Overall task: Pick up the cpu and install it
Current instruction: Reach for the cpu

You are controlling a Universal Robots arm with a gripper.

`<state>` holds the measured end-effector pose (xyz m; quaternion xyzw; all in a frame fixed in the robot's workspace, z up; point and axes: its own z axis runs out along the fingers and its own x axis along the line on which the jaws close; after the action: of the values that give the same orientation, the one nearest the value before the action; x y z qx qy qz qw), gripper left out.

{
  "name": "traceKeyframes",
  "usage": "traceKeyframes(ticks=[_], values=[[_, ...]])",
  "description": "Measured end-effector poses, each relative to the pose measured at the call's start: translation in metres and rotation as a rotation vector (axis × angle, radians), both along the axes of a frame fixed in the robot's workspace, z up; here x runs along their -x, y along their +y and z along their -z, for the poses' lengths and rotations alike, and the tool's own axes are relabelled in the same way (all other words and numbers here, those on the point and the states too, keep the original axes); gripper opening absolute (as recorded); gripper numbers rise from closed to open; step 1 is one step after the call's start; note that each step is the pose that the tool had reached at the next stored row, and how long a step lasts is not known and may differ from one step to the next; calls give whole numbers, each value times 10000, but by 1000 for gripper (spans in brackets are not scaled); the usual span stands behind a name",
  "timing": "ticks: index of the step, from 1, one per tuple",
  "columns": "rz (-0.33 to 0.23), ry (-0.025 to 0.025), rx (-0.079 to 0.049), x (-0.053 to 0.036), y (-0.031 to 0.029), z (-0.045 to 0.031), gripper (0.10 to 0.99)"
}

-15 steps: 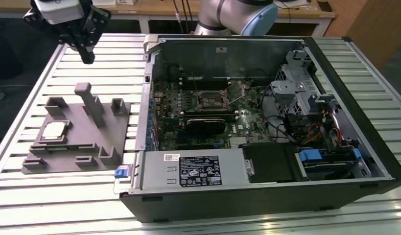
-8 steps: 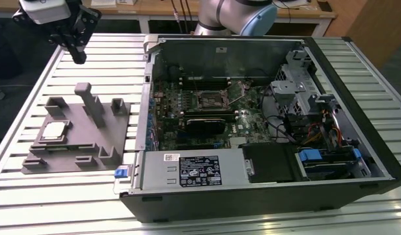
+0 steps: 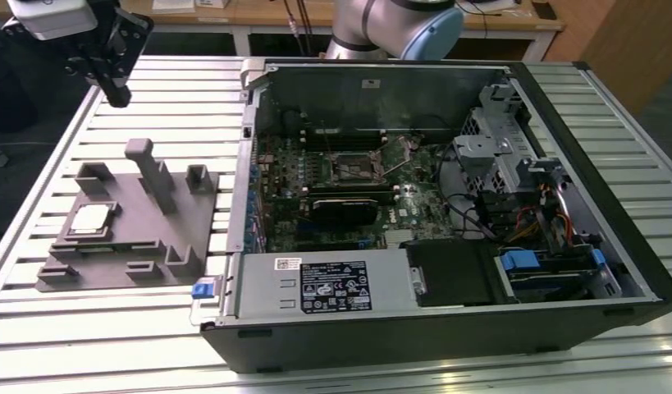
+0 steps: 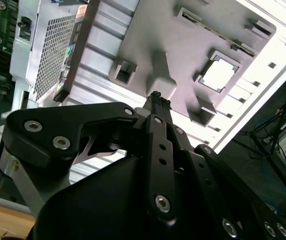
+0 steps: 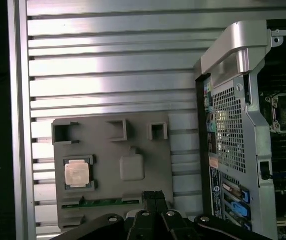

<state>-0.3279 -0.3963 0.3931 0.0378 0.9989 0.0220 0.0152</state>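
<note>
- Your exterior view looks down from high on the near side onto the slatted table [image 3: 95, 345], with the open computer case [image 3: 445, 345] on the exterior view's right and the grey tray [image 3: 139, 234] on its left.
- Your first wrist view faces straight down from well above the tray and the case's rear panel [image 5: 227, 125].
- Your second wrist view looks obliquely past the gripper [image 4: 156, 96] at that same tray and panel.

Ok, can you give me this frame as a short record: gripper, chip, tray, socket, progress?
gripper: shut, holding nothing, raised above the table at the exterior view's left
chip: lying flat in a pocket of the grey tray, pale top up
tray: on the table beside the open computer case
socket: on the board inside the case, dark centre
progress: chip not yet picked up
</note>
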Motion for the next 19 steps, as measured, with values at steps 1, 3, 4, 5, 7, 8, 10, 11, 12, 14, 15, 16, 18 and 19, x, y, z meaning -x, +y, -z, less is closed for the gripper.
traceKeyframes(ticks=[1, 3, 4, 5, 7, 8, 10, 11, 12, 14, 15, 16, 18, 19], values=[[1, 0, -1, 21, 0, 0, 106], [2, -1, -1, 64, 0, 1, 106], [1, -1, 0, 86, 0, 1, 106], [1, 0, -1, 108, 0, 1, 106], [1, 0, -1, 155, 0, 1, 106], [1, 1, -1, 180, 0, 1, 106], [1, 0, -2, 233, 0, 4, 106], [0, -1, -2, 258, 0, 6, 106], [0, -1, -2, 285, 0, 9, 106], [1, -1, -2, 342, 0, 18, 106], [1, 0, -2, 371, 0, 23, 106], [2, 1, -2, 397, 0, 29, 106], [1, 0, -2, 443, 0, 42, 106], [1, -1, -2, 462, 0, 49, 106]])
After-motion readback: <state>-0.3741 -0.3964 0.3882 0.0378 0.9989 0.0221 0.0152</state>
